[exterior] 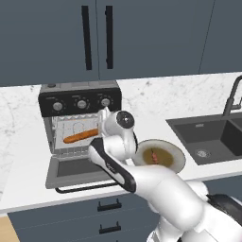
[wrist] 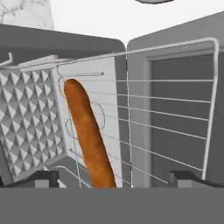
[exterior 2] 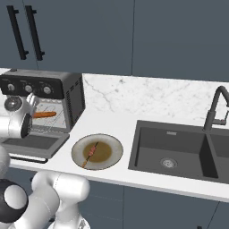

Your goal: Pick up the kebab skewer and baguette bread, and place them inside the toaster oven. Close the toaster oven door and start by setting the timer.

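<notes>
The baguette bread [wrist: 87, 131] lies on the wire rack [wrist: 175, 109] inside the toaster oven [exterior: 80, 90], an orange-brown loaf also seen through the oven mouth [exterior: 80, 136] [exterior 2: 44, 115]. My gripper [wrist: 114, 180] is open at the oven opening, one dark fingertip [wrist: 43, 178] on each side of the loaf's near end, with wide gaps to it. The toaster oven door [exterior: 75, 170] hangs down flat, open. The kebab skewer [exterior: 153, 155] [exterior 2: 91, 152] rests on a round plate [exterior 2: 117, 147] on the counter, right of the oven.
Three silver knobs [exterior: 81, 104] sit on the black panel above the oven mouth. A dark sink [exterior 2: 179, 152] with a black faucet [exterior 2: 214, 107] lies to the right. Dark cabinets hang above the marble backsplash, and drawers run below the counter edge.
</notes>
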Tool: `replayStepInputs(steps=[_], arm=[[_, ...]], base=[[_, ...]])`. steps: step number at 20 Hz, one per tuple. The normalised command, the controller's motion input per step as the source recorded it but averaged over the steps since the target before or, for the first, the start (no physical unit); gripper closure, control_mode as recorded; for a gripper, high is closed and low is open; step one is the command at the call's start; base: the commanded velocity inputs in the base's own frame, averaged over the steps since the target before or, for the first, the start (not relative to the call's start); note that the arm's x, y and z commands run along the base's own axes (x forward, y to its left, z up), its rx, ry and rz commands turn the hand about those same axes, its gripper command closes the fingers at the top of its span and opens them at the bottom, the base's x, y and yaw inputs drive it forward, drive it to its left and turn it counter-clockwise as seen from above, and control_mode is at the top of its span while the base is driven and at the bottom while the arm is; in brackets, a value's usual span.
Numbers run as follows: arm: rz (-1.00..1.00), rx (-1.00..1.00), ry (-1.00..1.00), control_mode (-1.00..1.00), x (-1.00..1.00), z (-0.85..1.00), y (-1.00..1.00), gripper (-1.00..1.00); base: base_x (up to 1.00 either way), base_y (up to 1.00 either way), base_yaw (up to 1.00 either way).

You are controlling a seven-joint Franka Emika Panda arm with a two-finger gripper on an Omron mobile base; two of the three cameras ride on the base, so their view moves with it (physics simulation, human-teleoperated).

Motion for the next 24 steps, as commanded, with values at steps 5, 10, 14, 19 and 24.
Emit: replayStepInputs(steps=[5,10,14,19,24], arm=[[0.28,-0.27,0.31,-1.0,-0.3,-0.05,-0.42,-1.0],[0.53,-0.29,0.13,-1.0,-0.15,-0.3,-0.5,-1.0],[0.77,-0.24,-0.01,-1.0,-0.33,-0.39,-0.59,-1.0],[0.86,-0.18,-0.04,-1.0,-0.24,-0.33,-0.5,-1.0],[0.8,-0.21,0.0,-1.0,-0.18,-0.33,-0.56,-1.0]], base=[[0.0,0.0,0.0],[0.0,0.0,0.0],[0.0,0.0,0.0],[0.0,0.0,0.0],[0.0,0.0,0.0]])
